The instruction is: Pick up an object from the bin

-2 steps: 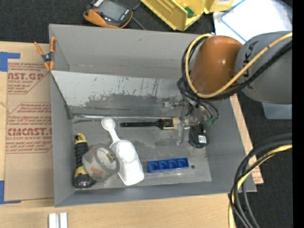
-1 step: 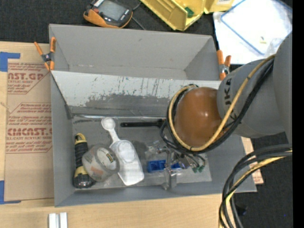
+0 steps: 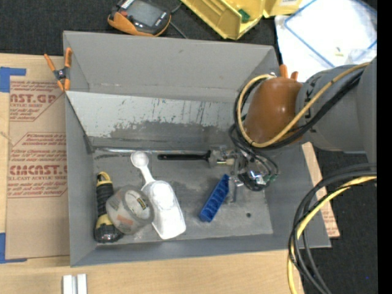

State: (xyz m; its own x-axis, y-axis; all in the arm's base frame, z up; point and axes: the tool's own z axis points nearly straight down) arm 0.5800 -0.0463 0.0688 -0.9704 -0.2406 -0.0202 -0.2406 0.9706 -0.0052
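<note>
Currently hand [image 3: 236, 185] beside one blue brick [image 3: 214, 199], grip unclear; one white scoop [image 3: 160, 204], one tape roll [image 3: 128, 210].

The cardboard [image 3: 30, 152] left of the bin [image 3: 171, 60] carries red print reading "CAST" and "CELL-CAST ACRYLIC SHEET", twice over, partly cut off.

Thing: blue ridged plastic block [image 3: 214, 199]; long and narrow
Pose: lying flat; slanted, its upper end tipped to the right
Place: floor of the bin [image 3: 177, 66]; right of centre
</note>
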